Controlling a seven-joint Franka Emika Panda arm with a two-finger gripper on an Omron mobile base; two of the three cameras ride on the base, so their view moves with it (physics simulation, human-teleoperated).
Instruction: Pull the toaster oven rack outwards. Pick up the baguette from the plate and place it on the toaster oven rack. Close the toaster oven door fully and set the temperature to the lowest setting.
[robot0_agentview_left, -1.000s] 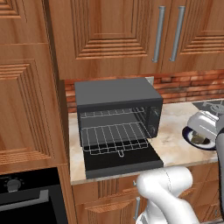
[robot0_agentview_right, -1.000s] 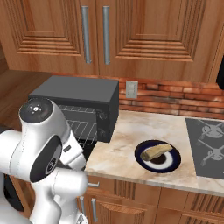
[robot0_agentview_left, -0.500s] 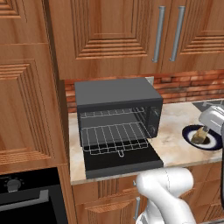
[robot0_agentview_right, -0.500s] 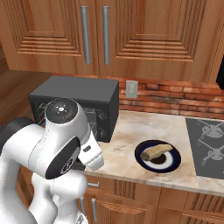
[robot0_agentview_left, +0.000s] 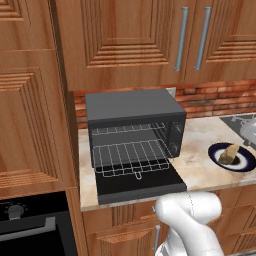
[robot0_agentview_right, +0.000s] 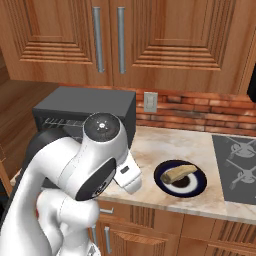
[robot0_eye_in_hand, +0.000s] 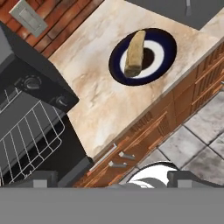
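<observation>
You have one toaster oven (robot0_agentview_left: 134, 120) on the counter, with one door (robot0_agentview_left: 140, 184) folded down and two wire racks inside: one upper rack (robot0_agentview_left: 127, 130) and one lower rack (robot0_agentview_left: 131, 157) pulled outward. You can count two knobs (robot0_eye_in_hand: 31, 82) on its control strip in the hand view. There is one plate (robot0_agentview_right: 197, 186) carrying one baguette (robot0_agentview_right: 177, 173). You see one wall outlet (robot0_agentview_right: 150, 102) on the brick, two long cabinet handles (robot0_agentview_right: 121, 39) above, and one built-in oven (robot0_agentview_left: 35, 227) below left.
</observation>
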